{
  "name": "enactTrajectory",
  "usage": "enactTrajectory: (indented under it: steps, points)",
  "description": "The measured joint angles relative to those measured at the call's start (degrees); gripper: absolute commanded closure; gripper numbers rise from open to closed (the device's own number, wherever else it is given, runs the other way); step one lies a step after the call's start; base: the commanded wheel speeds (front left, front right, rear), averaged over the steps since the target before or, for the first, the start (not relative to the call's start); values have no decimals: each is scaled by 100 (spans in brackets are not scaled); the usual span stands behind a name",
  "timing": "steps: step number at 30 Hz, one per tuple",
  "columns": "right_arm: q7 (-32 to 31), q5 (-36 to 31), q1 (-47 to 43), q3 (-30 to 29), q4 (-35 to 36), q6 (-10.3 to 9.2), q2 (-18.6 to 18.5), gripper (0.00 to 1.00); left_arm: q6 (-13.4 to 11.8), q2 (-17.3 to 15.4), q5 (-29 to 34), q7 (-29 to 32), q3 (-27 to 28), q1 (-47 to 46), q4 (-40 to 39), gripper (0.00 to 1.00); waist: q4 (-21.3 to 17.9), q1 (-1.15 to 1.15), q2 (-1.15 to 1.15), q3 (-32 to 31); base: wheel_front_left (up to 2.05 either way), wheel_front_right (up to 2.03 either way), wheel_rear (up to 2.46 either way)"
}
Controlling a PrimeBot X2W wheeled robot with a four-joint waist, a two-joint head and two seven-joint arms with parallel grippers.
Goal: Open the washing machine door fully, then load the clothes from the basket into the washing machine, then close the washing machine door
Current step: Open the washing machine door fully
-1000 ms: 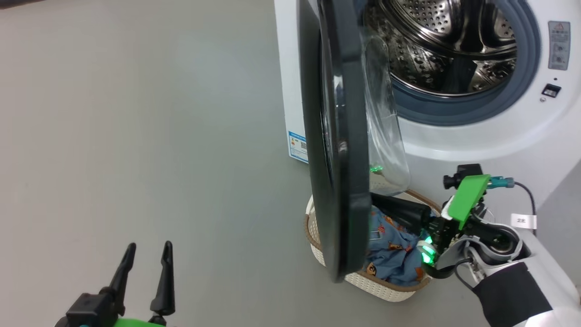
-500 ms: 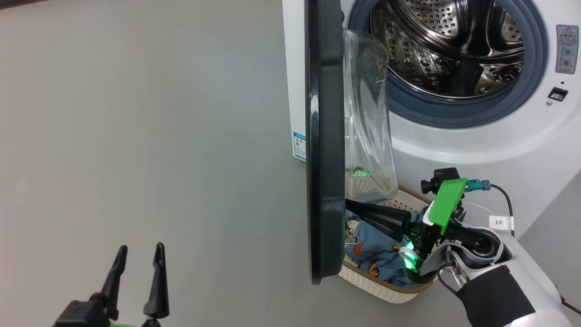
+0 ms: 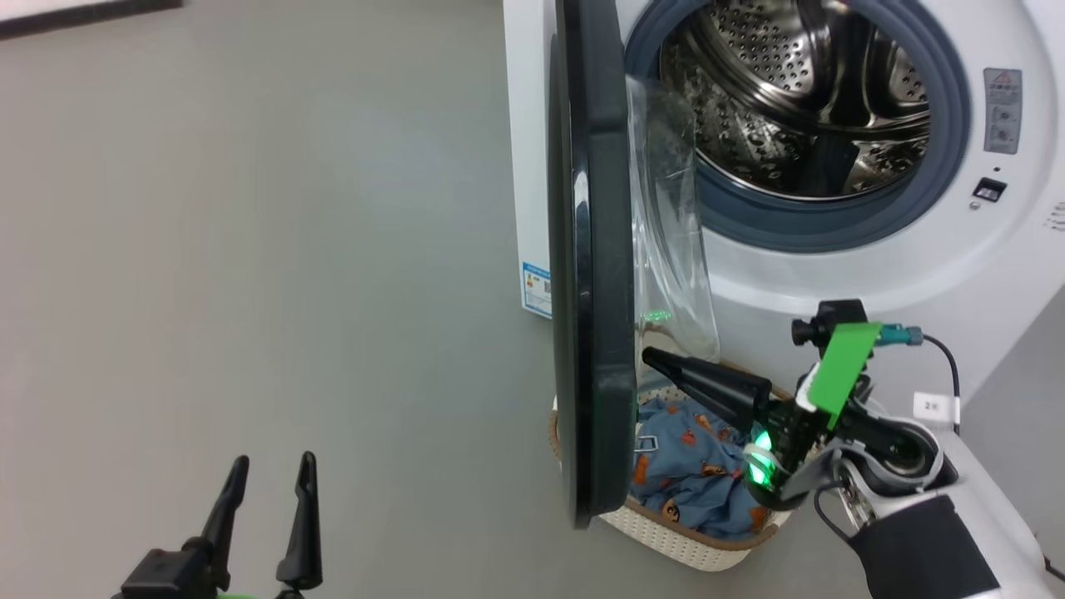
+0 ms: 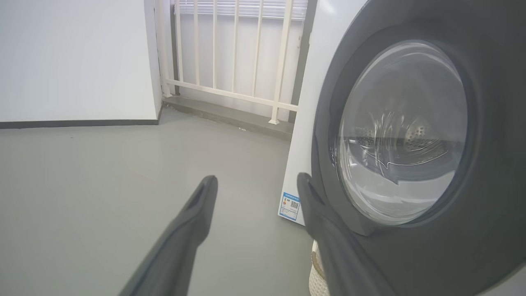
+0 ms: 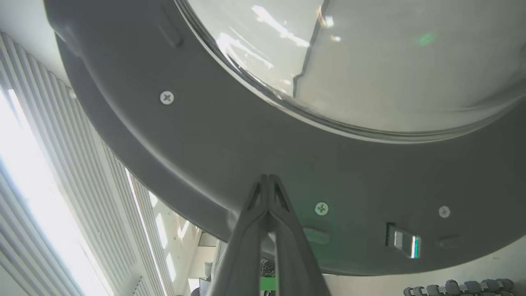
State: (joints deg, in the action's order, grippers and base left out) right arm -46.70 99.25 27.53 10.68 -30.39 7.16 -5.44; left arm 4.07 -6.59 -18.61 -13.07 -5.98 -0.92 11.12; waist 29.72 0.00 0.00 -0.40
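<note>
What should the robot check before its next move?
1. Door fully open: not ok, it stands edge-on, about halfway.
2. Right claw shut, tips at the door's inner side: ok.
3. Left claw open, away from the door: ok.
4. Clothes in the basket: ok.
5. Door's bottom edge clears the basket: cannot tell.
6. Drum empty: ok, as far as it shows.
</note>
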Motion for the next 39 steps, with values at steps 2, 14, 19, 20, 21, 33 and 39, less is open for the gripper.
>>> enactTrajectory:
  steps: [2, 14, 19, 20, 21, 33, 39]
  points:
    - [46, -31, -141, -37, 125, 0, -11, 100, 19, -10, -1, 14, -44, -2, 26, 0, -38, 0, 0, -53, 0, 0, 0]
    - [480, -682, -512, -145, 1073, 0, -112, 0, 18, -104, -62, 45, -64, -3, 75, 0, -728, 0, 0, -158, 0, 0, 0]
    - [976, -1274, -657, -102, 1573, 0, -248, 0, 15, -141, -74, 43, -52, -7, 75, 0, -1092, 0, 0, -170, 0, 0, 0]
    - [1244, -1561, -736, -21, 1755, 0, -337, 0, 13, -140, -107, 37, -42, -7, 75, 0, -1236, 0, 0, -171, 0, 0, 0]
    - [1393, -1717, -786, 11, 1852, 0, -367, 0, 8, -140, -110, 37, -34, -7, 75, 0, -1309, 0, 0, -171, 0, 0, 0]
    - [3386, -2893, -1297, 595, 2705, 0, -939, 0, -59, -138, -207, -40, 11, -8, 45, 0, -2104, 0, 0, -148, 0, 0, 0]
    - [4537, -3519, -1362, 813, 2772, 0, -1365, 0, -69, -134, -221, -56, 12, -8, 14, 0, -2418, 0, 0, -132, 0, 0, 0]
